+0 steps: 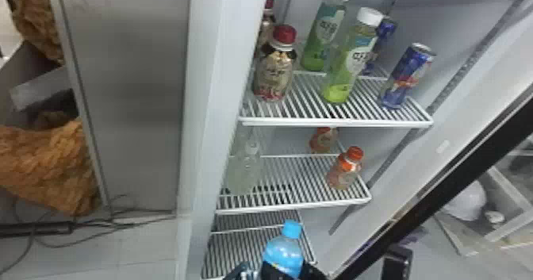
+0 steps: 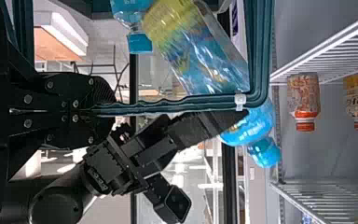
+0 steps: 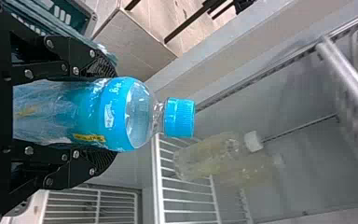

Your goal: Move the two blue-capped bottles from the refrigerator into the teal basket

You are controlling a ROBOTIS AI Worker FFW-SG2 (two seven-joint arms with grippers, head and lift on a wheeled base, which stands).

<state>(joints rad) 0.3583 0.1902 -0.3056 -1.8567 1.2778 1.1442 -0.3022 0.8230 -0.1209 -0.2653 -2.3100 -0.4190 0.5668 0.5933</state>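
Right gripper (image 3: 113, 115) clasping a blue-capped bottle (image 3: 86, 109), near centre, by the teal basket (image 2: 260, 51) gripped by the left gripper (image 2: 112, 108); best released into the basket now.

The right tool (image 1: 278, 273) grips with fingers parted; the left tool (image 2: 109, 110) seems pinched nearly together.

No wording is legible. The near green bottle (image 1: 349, 63) and the near red-capped bottle (image 1: 274, 71) left of it bear unreadable print.
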